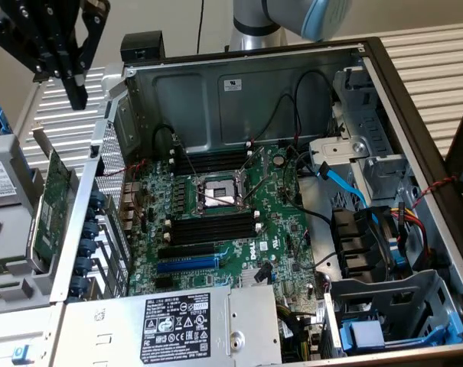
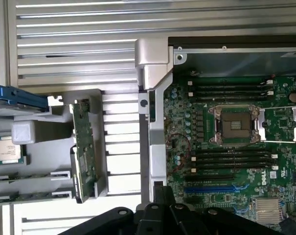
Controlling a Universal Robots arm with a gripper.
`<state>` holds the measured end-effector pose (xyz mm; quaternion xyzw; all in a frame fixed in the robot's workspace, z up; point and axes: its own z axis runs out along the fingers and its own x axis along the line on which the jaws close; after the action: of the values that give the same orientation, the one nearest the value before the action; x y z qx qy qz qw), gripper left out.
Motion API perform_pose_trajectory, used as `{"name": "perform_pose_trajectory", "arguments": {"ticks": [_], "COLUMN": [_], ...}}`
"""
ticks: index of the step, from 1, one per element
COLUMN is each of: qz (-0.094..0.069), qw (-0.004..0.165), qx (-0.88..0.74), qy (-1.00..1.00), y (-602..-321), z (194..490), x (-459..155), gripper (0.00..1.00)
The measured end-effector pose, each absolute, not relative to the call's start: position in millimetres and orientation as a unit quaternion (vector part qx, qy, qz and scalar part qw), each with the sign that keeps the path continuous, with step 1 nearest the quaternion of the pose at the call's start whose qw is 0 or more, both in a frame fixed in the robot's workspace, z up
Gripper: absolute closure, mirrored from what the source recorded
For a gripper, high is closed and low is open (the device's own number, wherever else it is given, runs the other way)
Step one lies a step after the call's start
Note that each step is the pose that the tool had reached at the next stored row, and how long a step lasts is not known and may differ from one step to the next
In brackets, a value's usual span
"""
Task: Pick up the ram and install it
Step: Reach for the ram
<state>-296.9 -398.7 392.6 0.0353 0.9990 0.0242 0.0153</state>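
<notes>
Green circuit board fills the open metal case [image 1: 292, 84]: the motherboard [image 1: 285, 222] carries a white "DELL" mark, and a black label [image 1: 177, 325] on the grey power supply [image 1: 101, 329] shows the same logo above rows of certification marks whose small print cannot be read. A white sticker [image 1: 233, 85] sits on the case's far wall, its text illegible.

There is one processor socket [image 1: 216, 195] with a bank of black memory slots on either side of it, the far bank [image 1: 212, 162] and the near bank [image 1: 212, 225], plus one blue slot [image 1: 185, 264].

Two rams stand on their long edges in a grey holder [image 1: 13, 153] outside the case, at the exterior view's left. Their long axes run left to right, parallel to the memory slots. A single loose processor [image 2: 8, 149] lies in the same holder, its lettering too small to read.

The black gripper [image 1: 78, 99] hangs above the ribbed table [image 1: 430, 53] beyond the holder, well apart from the rams, its fingers pressed together and holding nothing.
</notes>
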Motion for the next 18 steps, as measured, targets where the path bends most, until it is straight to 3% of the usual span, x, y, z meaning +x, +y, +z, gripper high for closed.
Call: {"name": "perform_pose_trajectory", "arguments": {"ticks": [18], "qz": [0.024], "qw": [0.015], "qx": [0.035], "qy": [0.999], "y": [-399], "z": [393], "x": [-379], "gripper": [0.89]}}
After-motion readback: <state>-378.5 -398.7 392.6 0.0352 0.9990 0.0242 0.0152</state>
